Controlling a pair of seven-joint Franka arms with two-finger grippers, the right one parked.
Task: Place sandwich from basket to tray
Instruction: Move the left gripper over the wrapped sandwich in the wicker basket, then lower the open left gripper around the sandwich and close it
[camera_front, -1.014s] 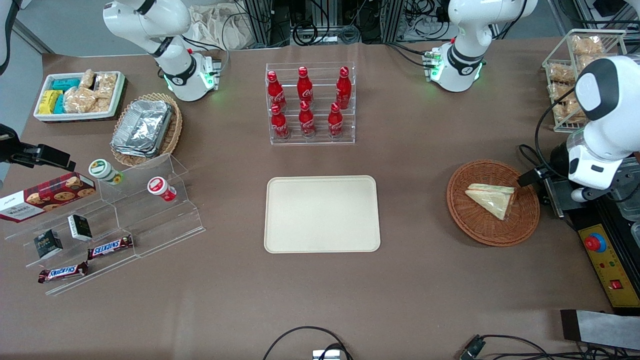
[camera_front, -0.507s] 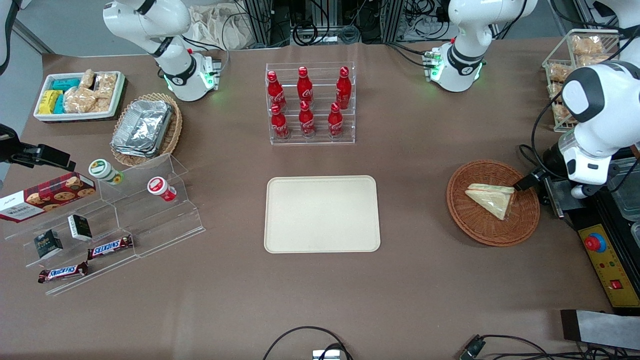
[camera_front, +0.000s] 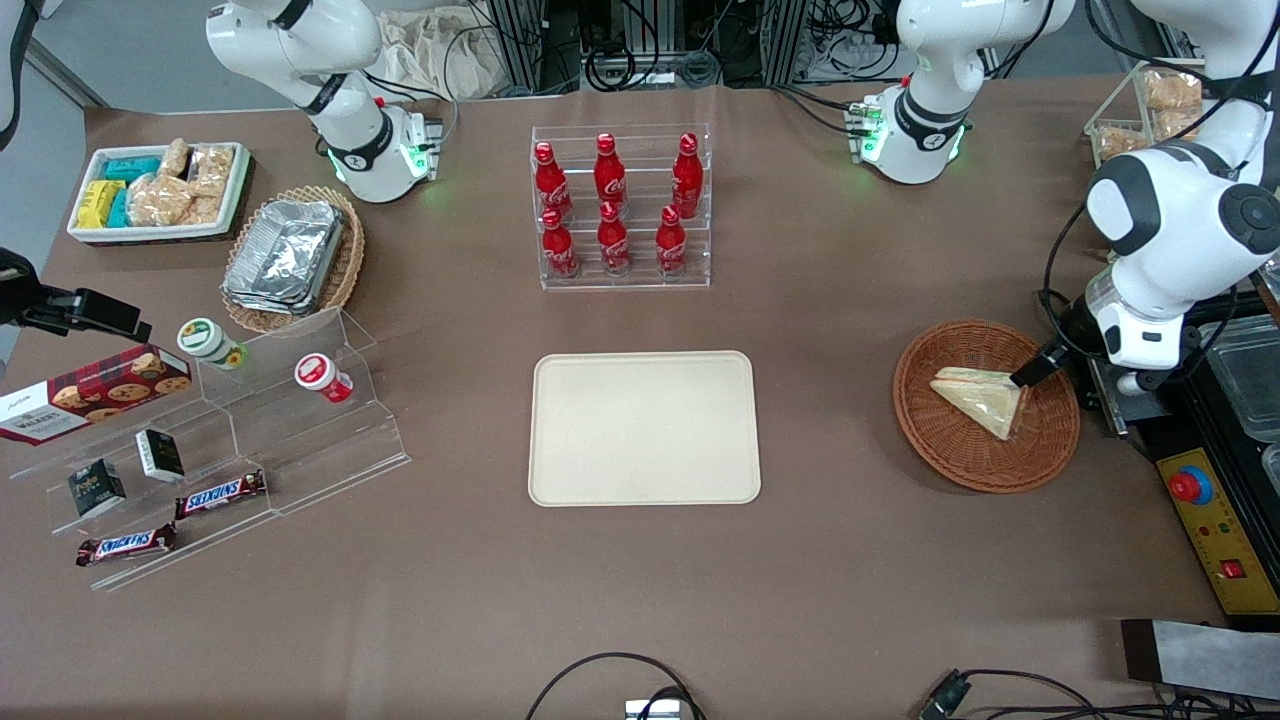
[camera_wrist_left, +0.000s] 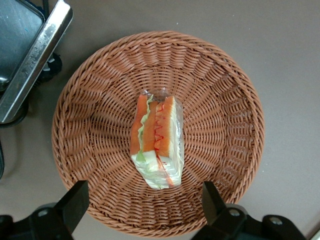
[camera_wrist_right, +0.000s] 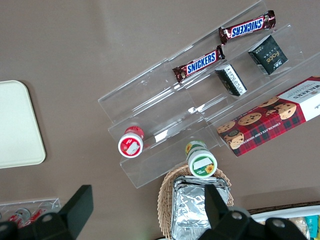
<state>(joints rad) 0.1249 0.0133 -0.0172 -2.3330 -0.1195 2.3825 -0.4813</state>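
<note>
The brown desk (camera_front: 860, 580) stretches wide under me, and the biggest flat thing on it is the cream tray (camera_front: 644, 428), lying bare at the middle, nearer the front camera than the clear rack of red cola bottles (camera_front: 621, 208).

Toward my end of the desk sits the round reddish-brown basket (camera_front: 960, 455), well apart from the tray. My wrist camera looks straight down into it, so its woven rim (camera_wrist_left: 235, 85) rings almost the whole view. At the desk's edge just beside the basket stands a yellow control box with a red button (camera_front: 1212, 525).

Toward the parked arm's end are a tan wicker basket of foil containers (camera_front: 290, 256), a white bin of snack packets (camera_front: 158, 192), and clear stepped shelves (camera_front: 260, 440) carrying a red cookie box (camera_front: 92, 392), two small cups and two chocolate bars.

The sandwich (camera_front: 982, 398) lies inside the reddish-brown basket, a pale wrapped wedge. From above, its cut edge (camera_wrist_left: 157, 142) shows orange-red layers and green lettuce under the clear wrap.

My end effector (camera_wrist_left: 145, 207) hangs above the basket with its two dark fingers (camera_wrist_left: 75, 202) spread wide, one on either side of the sandwich and not touching it. From the front, its dark tip (camera_front: 1030, 372) shows just beside the sandwich's upper corner, over the basket's rim.
</note>
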